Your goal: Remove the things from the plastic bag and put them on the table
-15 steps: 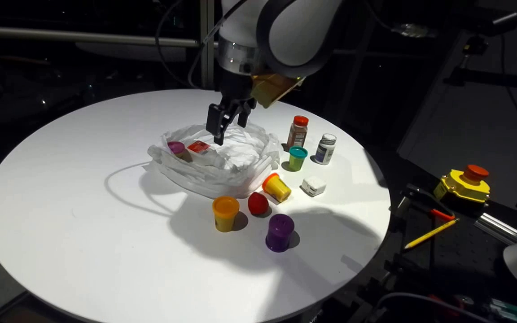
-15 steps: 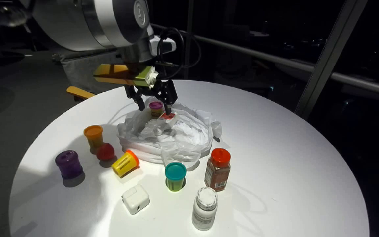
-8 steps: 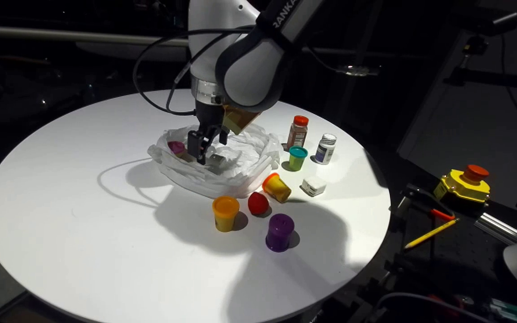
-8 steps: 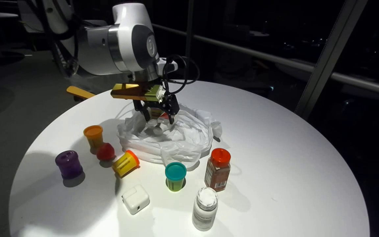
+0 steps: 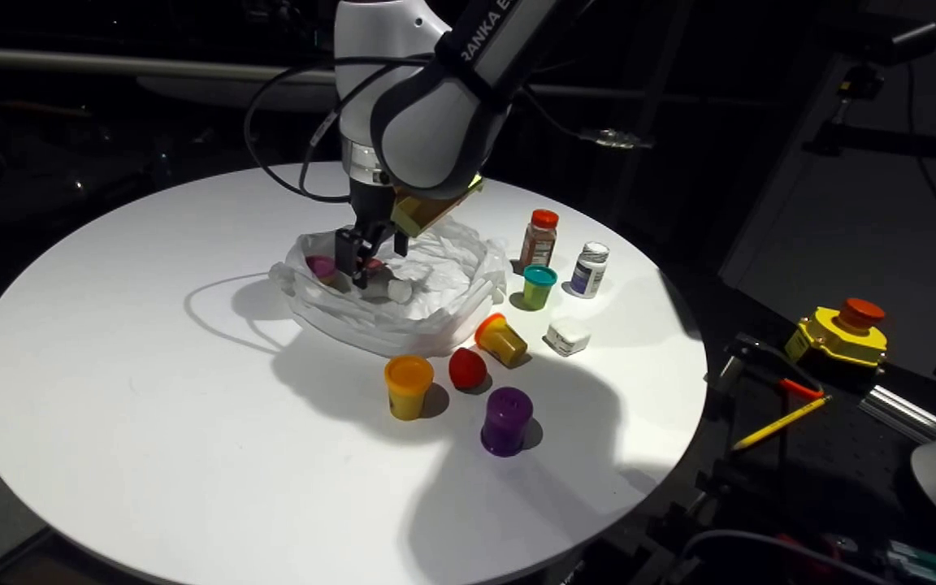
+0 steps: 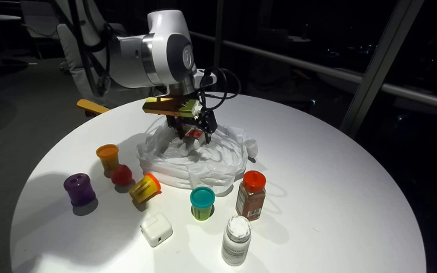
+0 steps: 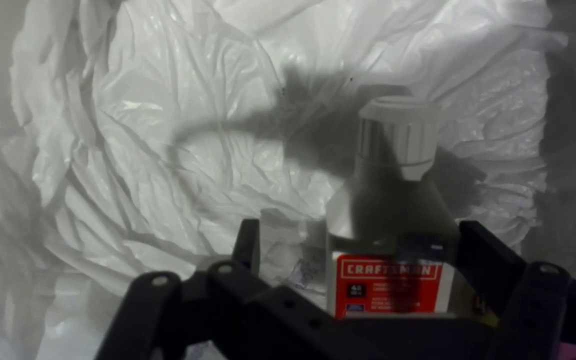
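The white plastic bag (image 5: 452,313) lies wide and crumpled on the round white table (image 5: 151,455). Inside it is a white bottle with a red label (image 7: 388,285). My gripper (image 7: 358,227) is low in the bag with its jaws open on either side of that bottle. In the wrist view the right finger (image 7: 488,255) looks close against the bottle; a gap shows beside the left finger. Whether they touch I cannot tell. A pot with a purple-pink lid (image 5: 321,266) also sits in the bag, left of the gripper.
On the table around the bag stand an orange pot (image 6: 108,155), red ball-like item (image 6: 121,174), purple container (image 6: 79,189), tipped yellow pot (image 6: 145,188), white cube (image 6: 157,229), teal-lidded pot (image 6: 202,203), red-capped bottle (image 6: 251,195) and white pill bottle (image 6: 236,240).
My gripper has come down into the bag, moving left in an exterior view, and stays open. The bottle appears to have shifted; its cap now shows clearly. The bag has moved slightly.
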